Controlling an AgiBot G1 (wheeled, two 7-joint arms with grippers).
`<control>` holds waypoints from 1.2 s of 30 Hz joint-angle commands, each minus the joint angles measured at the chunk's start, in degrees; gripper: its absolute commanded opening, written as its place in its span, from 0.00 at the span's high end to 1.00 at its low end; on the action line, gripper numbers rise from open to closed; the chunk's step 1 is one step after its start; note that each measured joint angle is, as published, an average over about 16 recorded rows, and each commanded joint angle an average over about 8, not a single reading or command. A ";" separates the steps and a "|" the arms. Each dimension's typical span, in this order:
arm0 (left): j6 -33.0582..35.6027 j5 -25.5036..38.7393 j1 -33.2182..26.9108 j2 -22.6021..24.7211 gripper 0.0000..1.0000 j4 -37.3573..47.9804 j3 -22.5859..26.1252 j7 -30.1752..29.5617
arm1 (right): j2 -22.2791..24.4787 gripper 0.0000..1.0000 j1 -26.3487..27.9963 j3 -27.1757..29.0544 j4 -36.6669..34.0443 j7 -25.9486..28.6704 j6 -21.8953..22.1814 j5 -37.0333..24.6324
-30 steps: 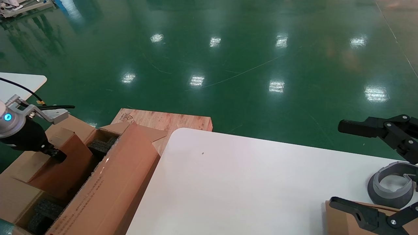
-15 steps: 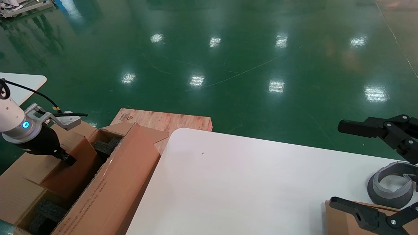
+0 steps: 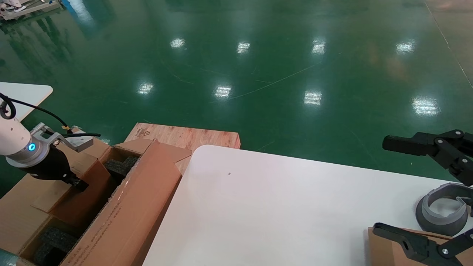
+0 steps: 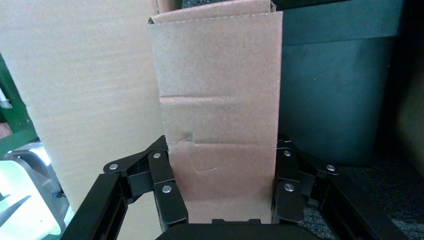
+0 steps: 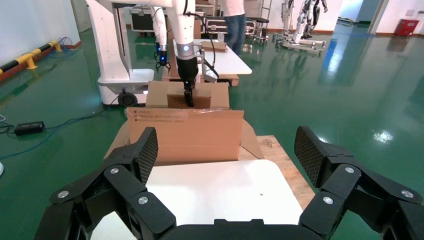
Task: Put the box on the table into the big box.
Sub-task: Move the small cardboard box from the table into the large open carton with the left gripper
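left gripper (image 3: 79, 183): over the big box, reaching down into its open top; jaws clamped on the box, one finger (image 4: 167, 192) on each side edge.
the box (image 4: 220, 125): plain brown cardboard, held standing on edge between the left fingers, lower part already inside the big box, top edge about level with the carton's rim. Head view shows it (image 3: 79, 201) tilted against the carton's far-left wall. No recycling mark visible on the faces shown.
the big box (image 3: 125, 218): long brown carton with flaps up, beside the table's left edge, just touching or nearly so; cannot tell which. Small printed text runs along the flap facing the table.
foam blocks (image 3: 118, 166): black, inside the big box at both ends; one at the far end, one (image 3: 51, 242) at the near end, the box sitting between them.
the table (image 3: 277, 210): white top, rounded corner next to the big box.
right gripper (image 5: 227, 160): parked over the table's right side, well apart from the big box; jaws spread wide, nothing between them.
second brown box (image 3: 384, 247): on the table under the right gripper, only a corner in view.
grey ring part (image 3: 441, 210): on the table, just beside the second brown box.
plywood board (image 3: 184, 136): on the floor behind the big box, stamped mark at its left corner.
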 commanded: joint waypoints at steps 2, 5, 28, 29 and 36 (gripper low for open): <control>-0.49 -0.24 0.75 -0.02 1.00 0.25 -0.18 0.31 | 0.00 0.00 0.00 0.00 0.00 0.00 0.00 0.00; -1.08 -0.53 1.63 0.00 1.00 0.49 -0.40 0.62 | 0.00 0.00 0.00 0.00 0.00 0.00 0.00 0.00; -5.36 -2.60 8.28 0.99 0.00 3.87 -1.98 1.95 | 0.00 0.00 0.00 0.00 0.00 0.00 0.00 0.00; -5.43 -2.65 8.42 1.04 0.00 3.98 -2.01 1.97 | 0.00 0.00 0.00 0.00 0.00 0.00 0.00 0.00; -5.74 -2.83 9.00 1.25 0.00 4.46 -2.14 2.07 | 0.00 0.00 0.00 0.00 0.00 0.00 0.00 0.00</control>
